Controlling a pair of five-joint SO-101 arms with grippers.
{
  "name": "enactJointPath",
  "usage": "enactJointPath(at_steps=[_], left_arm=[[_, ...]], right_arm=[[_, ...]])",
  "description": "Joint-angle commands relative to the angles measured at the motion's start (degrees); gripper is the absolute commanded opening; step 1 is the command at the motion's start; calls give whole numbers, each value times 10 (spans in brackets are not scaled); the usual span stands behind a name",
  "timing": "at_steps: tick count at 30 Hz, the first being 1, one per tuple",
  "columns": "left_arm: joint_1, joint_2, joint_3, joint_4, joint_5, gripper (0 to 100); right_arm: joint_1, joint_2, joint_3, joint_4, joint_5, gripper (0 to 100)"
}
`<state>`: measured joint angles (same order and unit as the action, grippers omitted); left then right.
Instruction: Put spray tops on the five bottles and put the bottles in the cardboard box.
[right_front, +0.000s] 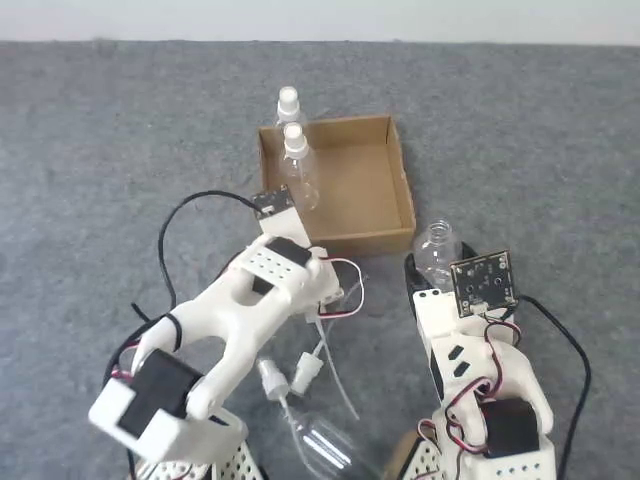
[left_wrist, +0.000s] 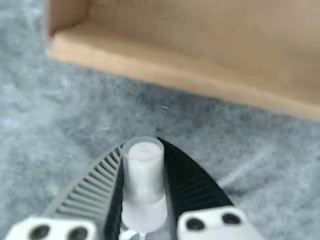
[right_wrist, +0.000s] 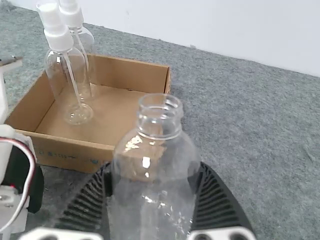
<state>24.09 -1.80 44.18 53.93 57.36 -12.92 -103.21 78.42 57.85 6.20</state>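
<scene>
On table (right_front: 90, 150), loose spray top (right_front: 306, 372), bottle (right_front: 325, 445) (lying sideways)

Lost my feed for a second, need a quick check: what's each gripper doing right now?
Left gripper: shut on a spray top.
Right gripper: shut on an uncapped bottle.

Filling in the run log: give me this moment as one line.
left gripper: shut on spray top | right gripper: shut on uncapped bottle | cardboard box: two capped bottles upright inside
</scene>
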Motion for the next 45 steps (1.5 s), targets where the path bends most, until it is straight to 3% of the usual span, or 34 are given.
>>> enactJointPath(at_steps=[1,11,17,24,38,45], left_arm=[[-6,-1,-52,49,8,9],[-7,-15,-51,55,8,9],[-17,-140,-2,66,4,9],[-55,-271,84,17,-17,9],[-57,-437,150,18,-33,10],[-126,-494,157,17,-33,10]], right_arm=[[7,-8,-6,-17,-1,6],[7,-8,-6,-17,-1,6],[7,-8,-6,-17,-1,6],[7,-8,-6,-17,-1,6],[2,-8,-3,-15,-1,6],[1,-9,17,-38,-1,6]])
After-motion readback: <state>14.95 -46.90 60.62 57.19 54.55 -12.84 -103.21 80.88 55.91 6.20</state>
